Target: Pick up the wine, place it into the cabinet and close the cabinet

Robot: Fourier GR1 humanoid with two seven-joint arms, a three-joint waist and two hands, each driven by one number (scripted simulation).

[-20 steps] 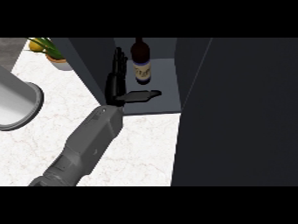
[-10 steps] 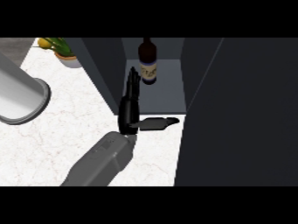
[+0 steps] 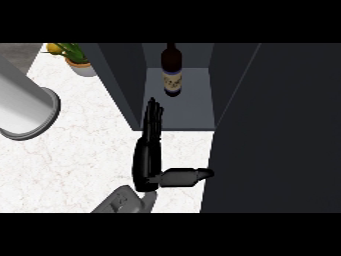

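Observation:
The wine bottle (image 3: pixel 171 70), dark with a pale label, stands upright at the back of the open cabinet, on its grey shelf (image 3: pixel 191 112). My left hand (image 3: pixel 148 155) is above the white counter in front of the cabinet. It is open, with straight fingers pointing at the shelf's front edge and the thumb (image 3: pixel 186 176) sticking out right toward the dark door (image 3: pixel 284 130). It holds nothing and is well apart from the bottle. My right hand does not show.
A thick grey cylinder stands at the upper left. A potted plant (image 3: pixel 73 57) stands at the counter's back, left of the cabinet's dark side wall (image 3: pixel 121 82). The open door fills the right side. White marble counter (image 3: pixel 77 160) spreads to the left.
My left hand has drawn back from beside the bottle, out of the cabinet and toward the view's lower edge. The bottle stays standing on the shelf.

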